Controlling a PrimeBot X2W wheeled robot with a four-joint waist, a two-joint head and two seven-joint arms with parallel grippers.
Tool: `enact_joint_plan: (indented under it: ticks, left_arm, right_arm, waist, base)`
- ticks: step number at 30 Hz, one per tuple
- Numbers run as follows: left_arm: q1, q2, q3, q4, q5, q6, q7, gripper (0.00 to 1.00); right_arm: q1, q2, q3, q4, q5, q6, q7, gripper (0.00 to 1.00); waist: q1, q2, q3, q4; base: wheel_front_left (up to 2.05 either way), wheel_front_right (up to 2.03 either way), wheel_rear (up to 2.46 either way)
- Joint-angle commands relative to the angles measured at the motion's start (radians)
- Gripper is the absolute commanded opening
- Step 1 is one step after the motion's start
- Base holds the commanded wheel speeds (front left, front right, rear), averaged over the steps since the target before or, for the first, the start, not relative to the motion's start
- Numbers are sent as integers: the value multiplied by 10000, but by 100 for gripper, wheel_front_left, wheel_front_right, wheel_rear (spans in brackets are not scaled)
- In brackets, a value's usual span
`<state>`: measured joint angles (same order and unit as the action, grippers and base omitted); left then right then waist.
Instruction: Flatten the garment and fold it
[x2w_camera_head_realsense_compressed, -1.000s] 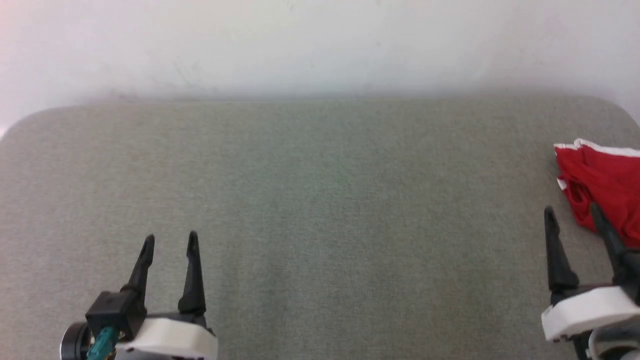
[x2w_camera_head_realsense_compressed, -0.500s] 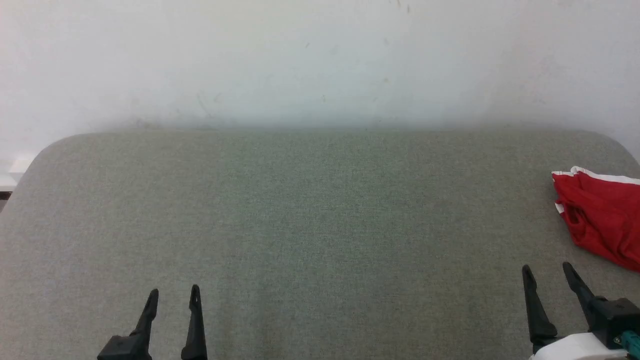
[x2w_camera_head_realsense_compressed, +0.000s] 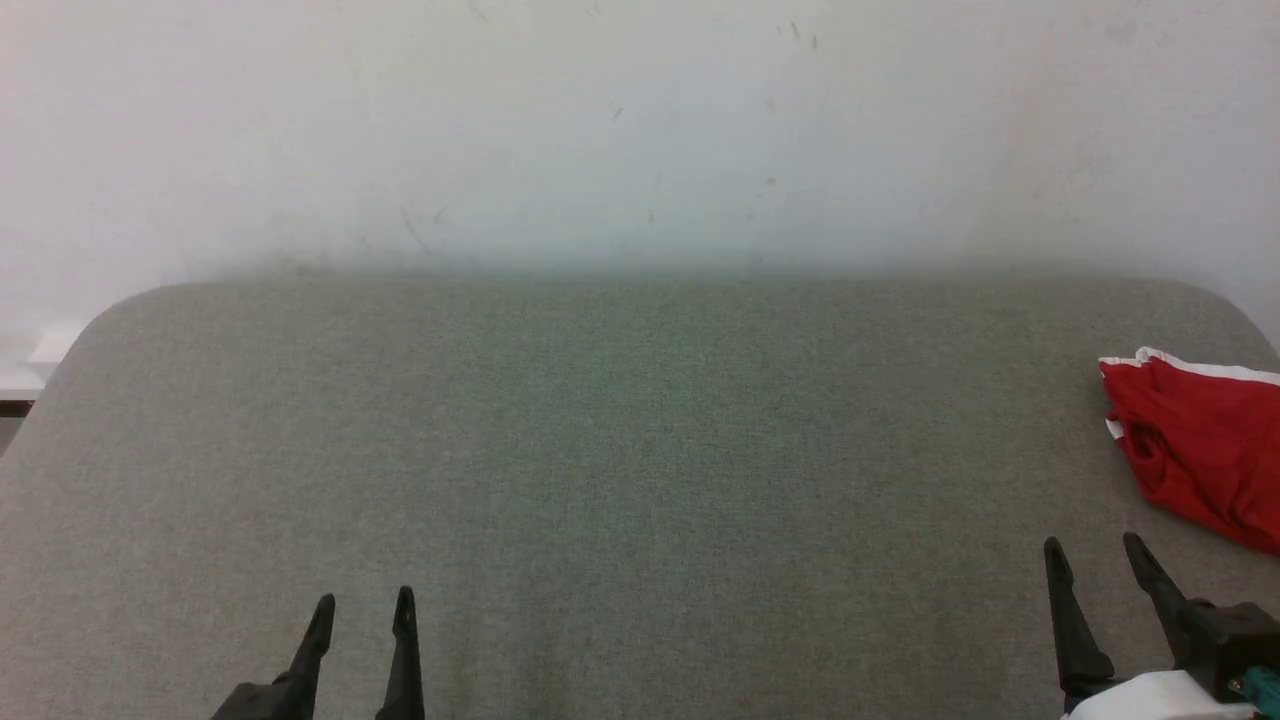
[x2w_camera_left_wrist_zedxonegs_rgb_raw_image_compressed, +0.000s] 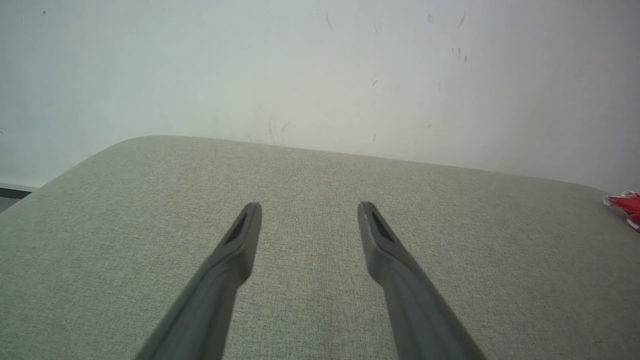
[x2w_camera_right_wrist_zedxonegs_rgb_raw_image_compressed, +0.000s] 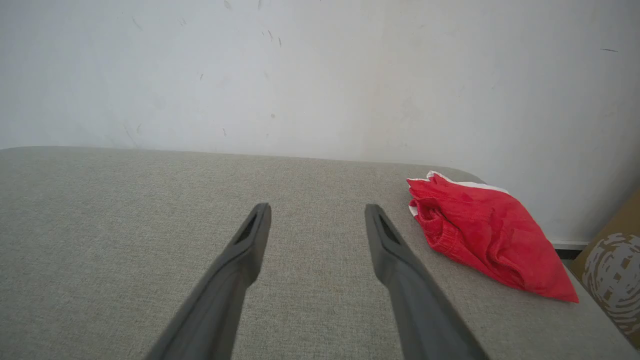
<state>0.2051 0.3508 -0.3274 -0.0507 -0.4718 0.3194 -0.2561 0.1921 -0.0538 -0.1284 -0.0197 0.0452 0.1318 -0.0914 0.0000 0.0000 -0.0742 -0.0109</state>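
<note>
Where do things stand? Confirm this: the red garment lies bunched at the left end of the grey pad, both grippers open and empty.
Wrong end. The head view shows the garment bunched at the right end of the grey pad; the left gripper and right gripper are open and empty.

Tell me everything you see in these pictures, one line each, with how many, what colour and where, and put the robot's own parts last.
grey-green fabric-covered table: one, grey-green, spanning the foreground
red thin-fabric garment with white trim: one, red and white, bunched at the table's right edge
wall: one, white with small scuff marks, behind the table
brown cardboard box with pale print: one, brown, past the table's right end, partly cut off
left gripper: one, dark fingers, open, lower left over bare table
right gripper: one, dark fingers, open, lower right, short of the garment and not touching it
</note>
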Motion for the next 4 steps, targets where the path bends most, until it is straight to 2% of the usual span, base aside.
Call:
enact_joint_plan:
  ticks: [1, 4]
  left_arm:
    - [-1, -14, 18, -9, 3, -22, 3, 0]
    - [-14, -23, 12, -7, 0, -25, 13, 0]
  right_arm:
    - [0, 0, -3, -2, 2, 0, 0, 0]
    - [-10, -8, 12, 6, -1, 0, 4, 0]
  waist:
    - [0, 0, -3, 2]
    - [0, 0, -5, 4]
  base:
    - [0, 0, 0]
    - [0, 0, 0]
